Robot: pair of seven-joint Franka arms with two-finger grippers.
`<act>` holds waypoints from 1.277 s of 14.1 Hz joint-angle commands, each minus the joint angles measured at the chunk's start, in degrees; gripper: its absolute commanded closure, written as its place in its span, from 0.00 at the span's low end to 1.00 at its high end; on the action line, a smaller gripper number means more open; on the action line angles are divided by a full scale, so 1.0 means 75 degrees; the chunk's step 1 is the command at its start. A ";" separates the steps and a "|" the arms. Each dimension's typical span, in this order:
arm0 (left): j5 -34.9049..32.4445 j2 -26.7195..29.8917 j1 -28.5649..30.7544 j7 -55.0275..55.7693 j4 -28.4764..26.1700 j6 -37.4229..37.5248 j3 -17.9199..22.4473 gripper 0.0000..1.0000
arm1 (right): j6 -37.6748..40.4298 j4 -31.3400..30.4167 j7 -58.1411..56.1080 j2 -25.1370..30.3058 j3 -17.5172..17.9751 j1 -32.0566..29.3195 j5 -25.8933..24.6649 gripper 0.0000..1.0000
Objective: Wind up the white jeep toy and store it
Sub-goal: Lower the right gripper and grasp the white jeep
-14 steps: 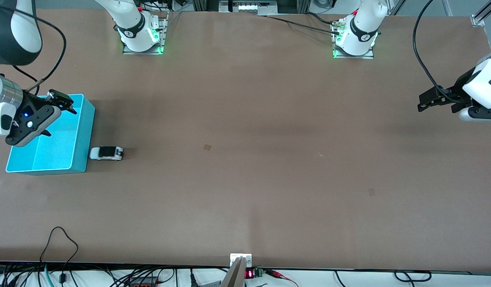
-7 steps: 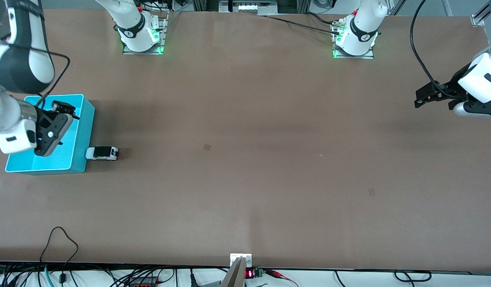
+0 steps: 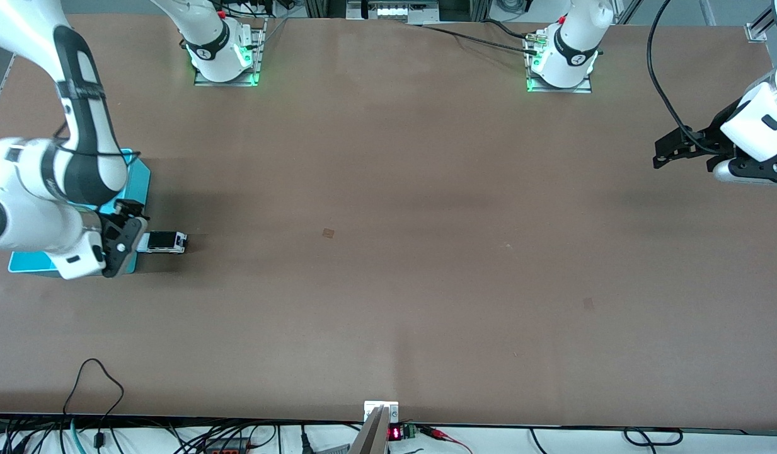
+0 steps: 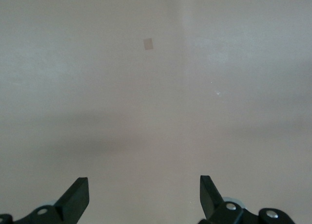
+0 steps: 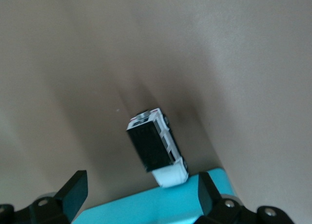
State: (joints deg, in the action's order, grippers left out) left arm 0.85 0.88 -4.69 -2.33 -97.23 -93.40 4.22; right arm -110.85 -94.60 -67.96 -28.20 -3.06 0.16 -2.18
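Right gripper (image 3: 131, 228) hangs over the corner of the cyan bin (image 3: 142, 180) at the right arm's end, jaws spread wide and empty, probably lining up for a pick. The white jeep toy (image 5: 157, 147) sits on the table (image 3: 388, 252) just ahead of the jaws, not between them, touching or nearly touching the bin wall. Bin contents mostly hidden by the arm. Left gripper (image 3: 668, 148) waits over bare table, jaws released, empty.

Front cam high, whole table (image 3: 388, 252); wrist cams close, facing tabletop.
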 commanded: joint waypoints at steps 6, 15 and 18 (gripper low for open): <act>-0.0031 0.0118 0.0086 -0.0017 -0.0055 0.0184 -0.0058 0.00 | -0.1684 -0.0910 -0.0583 -0.0411 0.0068 -0.0139 -0.0119 0.00; -0.0031 0.0129 0.0074 -0.0017 -0.0055 0.0208 -0.0058 0.00 | -0.2680 -0.1907 -0.0900 -0.0353 0.0091 -0.0362 -0.0096 0.00; -0.0019 0.0129 0.0086 -0.0017 -0.0055 0.0219 -0.0058 0.00 | -0.3066 -0.1872 -0.1613 -0.0365 0.0091 -0.0350 -0.0084 0.54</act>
State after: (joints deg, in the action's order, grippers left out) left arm 0.85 0.88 -4.41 -2.33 -97.24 -92.39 4.24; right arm -132.07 -107.71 -76.79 -31.95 -3.04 -1.82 -2.24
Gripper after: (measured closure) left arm 0.000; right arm 0.097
